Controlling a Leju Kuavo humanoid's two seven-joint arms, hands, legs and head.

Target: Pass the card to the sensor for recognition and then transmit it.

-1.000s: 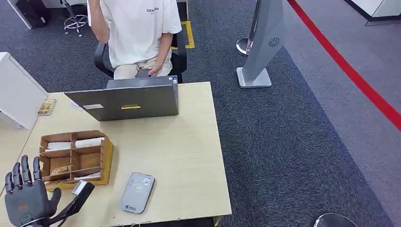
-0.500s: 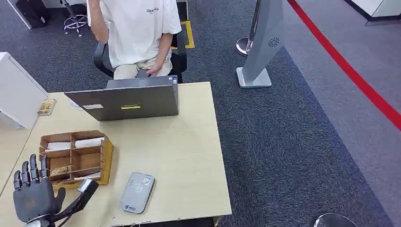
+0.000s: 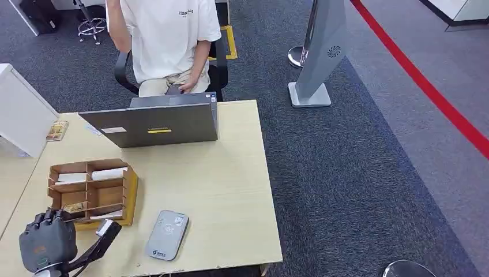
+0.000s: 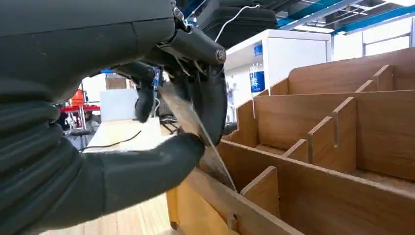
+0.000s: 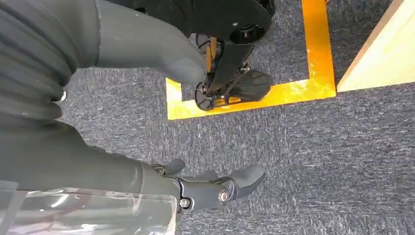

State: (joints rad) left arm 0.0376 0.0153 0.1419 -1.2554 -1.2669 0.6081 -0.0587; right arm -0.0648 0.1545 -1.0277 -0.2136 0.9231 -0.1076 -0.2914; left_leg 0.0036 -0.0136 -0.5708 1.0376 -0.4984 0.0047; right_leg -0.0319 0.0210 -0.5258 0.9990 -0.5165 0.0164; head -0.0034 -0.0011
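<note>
At the table's near left corner, my left hand (image 3: 43, 242) curls its fingers over the front edge of the wooden organizer (image 3: 130, 190). In the left wrist view, the left hand (image 4: 161, 54) pinches a thin brownish card (image 4: 188, 115) between thumb and fingers. The card's lower edge still touches the organizer (image 4: 313, 117) front wall. The grey card sensor (image 3: 167, 234) lies flat on the table to the right of the organizer. My right hand (image 5: 73, 147) hangs over the carpet with its fingers (image 5: 230, 186) apart, holding nothing.
An open grey laptop (image 3: 155, 122) stands at the table's far side, with a person (image 3: 167, 40) seated behind it. A white box (image 3: 20, 112) stands at the far left. The organizer holds other cards (image 3: 106, 173). A grey stand (image 3: 320, 57) is on the carpet.
My left hand has moved to the right along the organizer's front edge. Its fingers, spread upward before, have curled down and closed on the card.
</note>
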